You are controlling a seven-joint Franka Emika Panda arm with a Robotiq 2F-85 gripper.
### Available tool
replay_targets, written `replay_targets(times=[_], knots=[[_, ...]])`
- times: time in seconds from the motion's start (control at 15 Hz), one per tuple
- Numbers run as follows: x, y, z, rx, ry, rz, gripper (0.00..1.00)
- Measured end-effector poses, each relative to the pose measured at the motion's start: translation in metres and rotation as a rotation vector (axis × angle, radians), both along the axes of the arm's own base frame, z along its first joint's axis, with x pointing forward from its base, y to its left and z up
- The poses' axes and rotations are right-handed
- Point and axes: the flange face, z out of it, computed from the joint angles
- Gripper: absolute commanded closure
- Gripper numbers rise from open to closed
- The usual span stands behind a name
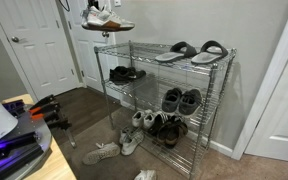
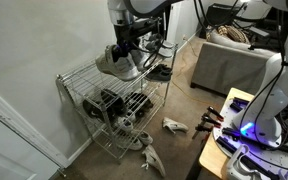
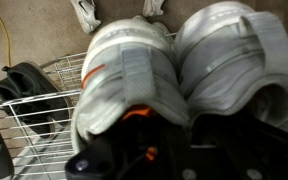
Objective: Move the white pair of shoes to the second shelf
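Tool [image 1: 97, 9] clasps white pair of shoes [image 1: 108, 20] above rack [image 1: 124, 50] corner.

exterior: both elevated, share rack [image 1: 134, 49] [image 2: 82, 80] | wrist: close above shoes [image 3: 174, 70]

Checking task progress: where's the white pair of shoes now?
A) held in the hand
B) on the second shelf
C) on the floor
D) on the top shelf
A: the hand holds the white pair of shoes in the air above the rack.
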Motion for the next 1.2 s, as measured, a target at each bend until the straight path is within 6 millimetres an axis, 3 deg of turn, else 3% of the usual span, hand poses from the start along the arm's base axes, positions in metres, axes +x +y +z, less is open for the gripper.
replay_targets(times=[0.33,0.67,1.2], knots=[[-0.045,-0.05,0.003,-0.013,0.033,-0.038,0.95],[-0.096,-0.108,-0.007,0.002,0.048,-0.109,0.95],[-0.204,-0.192,-0.037,0.002,0.095,-0.193,0.95]])
